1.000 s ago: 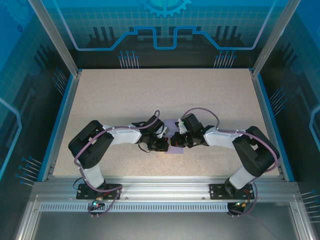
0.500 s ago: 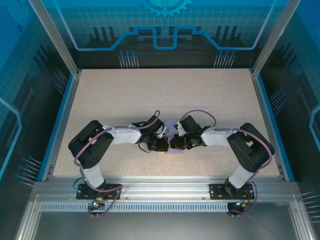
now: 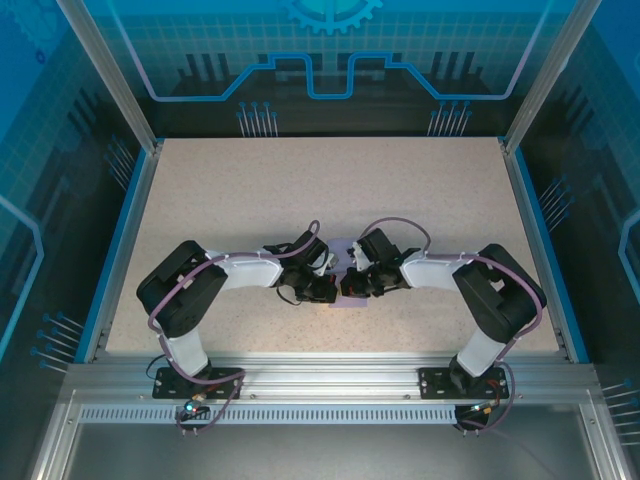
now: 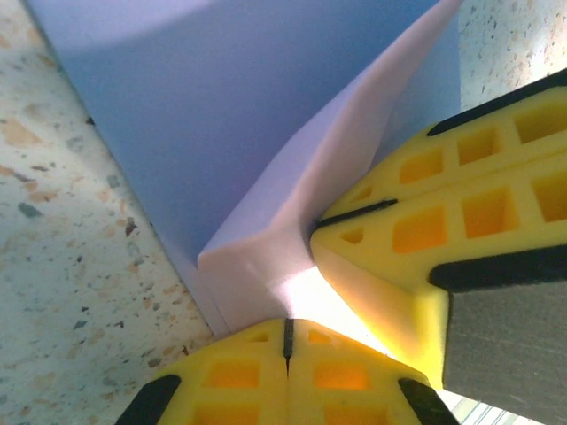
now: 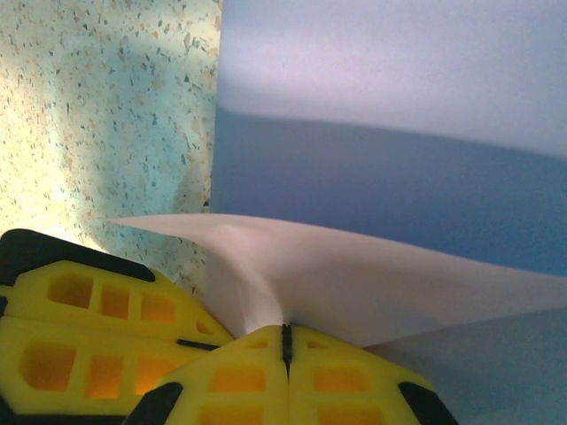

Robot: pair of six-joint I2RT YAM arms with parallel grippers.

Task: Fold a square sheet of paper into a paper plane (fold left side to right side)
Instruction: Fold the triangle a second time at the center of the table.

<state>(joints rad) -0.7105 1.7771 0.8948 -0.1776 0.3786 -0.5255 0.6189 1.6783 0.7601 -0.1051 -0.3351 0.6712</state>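
Both arms are bent in toward each other low over the middle of the tabletop (image 3: pixel 300 190), elbows swung outward. Their wrists point inward, so the left gripper (image 3: pixel 322 287) and the right gripper (image 3: pixel 354 284) meet almost nose to nose.

The square sheet of paper (image 3: pixel 344 246) lies right under and between them. A bit of lavender shows past the far side of the grippers and a sliver shows on the near side.

From the left wrist, the left gripper's yellow fingers (image 4: pixel 230 376) are pressed together with only a thin seam between them. A raised fold of the paper runs down into their tips, so they are pinching it. The right gripper's fingers (image 4: pixel 425 230) come in from the side just beside them, touching or nearly so, and they too are closed on that same lifted edge.

From the right wrist it looks the same. The fingers are pressed tight on a flap of paper (image 5: pixel 372 266) that stands up off the flat part of the sheet. The flat part stretches away ahead of the gripper on the speckled tabletop.
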